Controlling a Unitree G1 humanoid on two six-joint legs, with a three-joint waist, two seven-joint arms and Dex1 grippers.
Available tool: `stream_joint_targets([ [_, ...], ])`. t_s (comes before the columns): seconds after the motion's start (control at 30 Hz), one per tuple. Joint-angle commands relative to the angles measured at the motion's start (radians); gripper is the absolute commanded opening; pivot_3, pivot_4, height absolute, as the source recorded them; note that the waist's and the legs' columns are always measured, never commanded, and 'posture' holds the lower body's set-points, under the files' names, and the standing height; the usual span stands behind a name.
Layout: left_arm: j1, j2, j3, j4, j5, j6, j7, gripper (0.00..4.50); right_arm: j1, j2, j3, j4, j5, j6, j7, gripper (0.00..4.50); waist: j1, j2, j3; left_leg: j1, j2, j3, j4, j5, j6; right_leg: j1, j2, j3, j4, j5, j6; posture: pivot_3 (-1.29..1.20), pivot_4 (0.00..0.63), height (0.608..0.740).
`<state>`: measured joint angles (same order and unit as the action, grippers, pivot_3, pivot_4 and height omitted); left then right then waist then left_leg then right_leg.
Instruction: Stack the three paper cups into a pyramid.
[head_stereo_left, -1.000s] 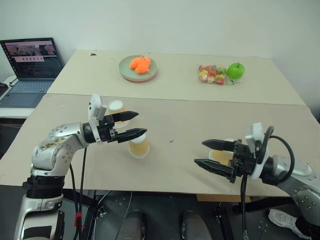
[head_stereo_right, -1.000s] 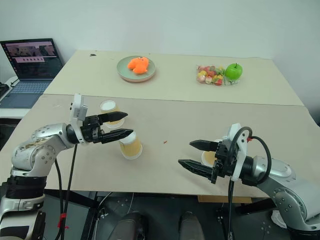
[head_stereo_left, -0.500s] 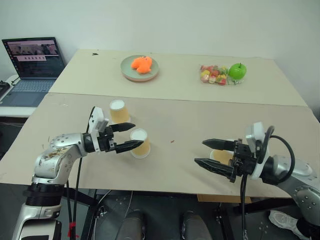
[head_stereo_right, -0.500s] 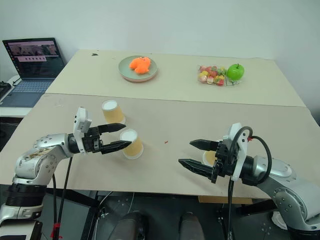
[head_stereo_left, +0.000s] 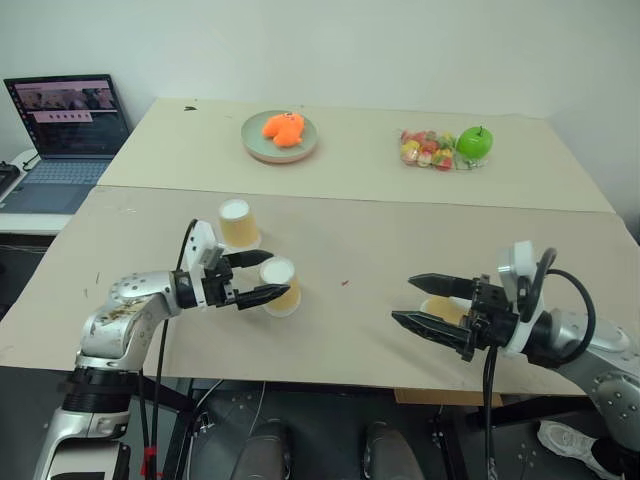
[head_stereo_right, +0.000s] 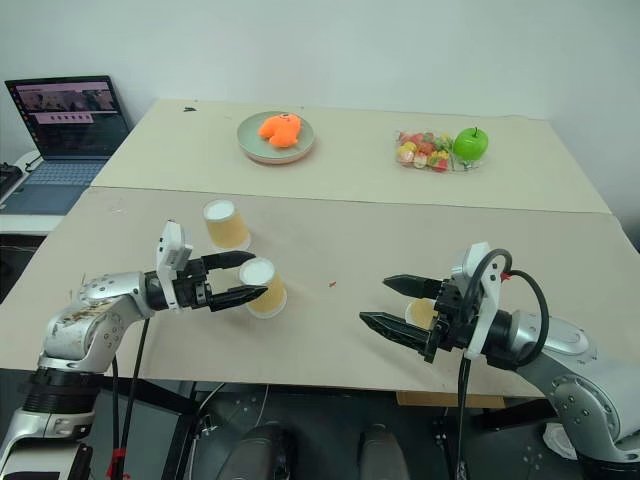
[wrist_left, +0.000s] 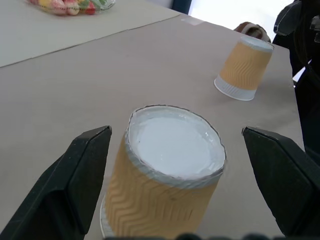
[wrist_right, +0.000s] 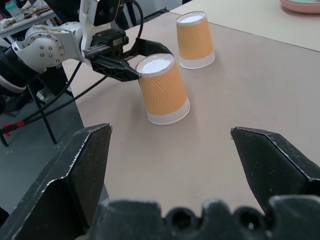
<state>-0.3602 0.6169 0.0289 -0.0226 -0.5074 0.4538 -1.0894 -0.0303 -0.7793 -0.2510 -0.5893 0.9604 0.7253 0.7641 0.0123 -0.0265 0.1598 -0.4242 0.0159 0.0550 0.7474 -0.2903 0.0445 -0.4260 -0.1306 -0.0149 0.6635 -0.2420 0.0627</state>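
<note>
Three paper cups (head_stereo_left: 279, 286) stand unstacked on the tan table (head_stereo_left: 400, 260); both hands spread.

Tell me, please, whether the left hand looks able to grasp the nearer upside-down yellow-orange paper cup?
Probably yes: the left hand is open, its fingers on either side of the nearer upside-down yellow-orange paper cup, with nothing between them.

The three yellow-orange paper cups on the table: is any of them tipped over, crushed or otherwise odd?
Nothing stands out. The yellow-orange paper cup between the left tool's open fingers, the one behind it and the one under the right tool all stand upside down, upright and undamaged, none stacked yet.
</note>
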Motion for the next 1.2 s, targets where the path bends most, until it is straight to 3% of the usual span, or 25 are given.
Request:
stream_joint_targets([
  [0.03, 0.009, -0.009, -0.019, -0.006, 0.032, -0.055, -0.001, 4.46, -0.004, 0.003, -0.035, -0.029, 0.022, -0.016, -0.004, 4.5, 0.0, 0.0, 0.0, 0.0, 0.0, 0.0, 0.0, 0.0, 0.0, 0.0, 0.0, 0.0, 0.0, 0.0, 0.0, 0.0, 0.15, 0.676],
  [0.17, 0.006, -0.027, -0.01, 0.005, 0.029, -0.067, 0.003, 4.46, -0.004, 0.004, -0.038, -0.027, 0.023, -0.019, -0.009, 4.5, 0.0, 0.0, 0.0, 0.0, 0.0, 0.0, 0.0, 0.0, 0.0, 0.0, 0.0, 0.0, 0.0, 0.0, 0.0, 0.0, 0.15, 0.676],
  [0.2, 0.004, -0.03, -0.007, 0.008, 0.03, -0.071, 0.005, 3.94, -0.002, 0.005, -0.04, -0.029, 0.025, -0.018, -0.01, 4.5, 0.0, 0.0, 0.0, 0.0, 0.0, 0.0, 0.0, 0.0, 0.0, 0.0, 0.0, 0.0, 0.0, 0.0, 0.0, 0.0, 0.15, 0.676],
  [0.33, -0.021, -0.038, -0.008, 0.024, 0.054, -0.076, 0.039, 2.85, -0.001, 0.006, -0.035, -0.029, 0.019, -0.021, -0.012, 4.5, 0.0, 0.0, 0.0, 0.0, 0.0, 0.0, 0.0, 0.0, 0.0, 0.0, 0.0, 0.0, 0.0, 0.0, 0.0, 0.0, 0.15, 0.676],
  [0.57, -0.119, -0.072, -0.034, 0.06, 0.083, -0.127, 0.054, 2.85, -0.013, 0.004, -0.039, -0.021, 0.02, -0.02, -0.015, 4.5, 0.003, 0.0, 0.0, 0.0, 0.0, 0.0, 0.0, 0.0, 0.0, 0.0, 0.0, 0.0, 0.0, 0.0, 0.0, 0.0, 0.15, 0.676],
  [0.8, -0.284, -0.174, -0.143, 0.168, 0.084, -0.115, -0.061, 2.85, 0.015, -0.004, -0.073, -0.051, 0.067, -0.003, -0.018, 4.5, 0.004, 0.0, 0.0, -0.001, -0.001, 0.0, 0.001, 0.0, 0.0, 0.0, 0.0, -0.001, -0.001, 0.0, 0.001, 0.0, 0.15, 0.676],
  [1.2, -0.445, -0.289, -0.219, 0.511, 0.181, -0.24, -0.178, 2.85, 0.129, 0.003, -0.132, -0.156, 0.1, -0.015, -0.087, 4.5, 0.0, -0.001, 0.0, -0.001, -0.001, 0.0, 0.001, 0.0, 0.0, 0.0, 0.0, 0.0, 0.0, 0.001, 0.001, 0.0, 0.15, 0.676],
])
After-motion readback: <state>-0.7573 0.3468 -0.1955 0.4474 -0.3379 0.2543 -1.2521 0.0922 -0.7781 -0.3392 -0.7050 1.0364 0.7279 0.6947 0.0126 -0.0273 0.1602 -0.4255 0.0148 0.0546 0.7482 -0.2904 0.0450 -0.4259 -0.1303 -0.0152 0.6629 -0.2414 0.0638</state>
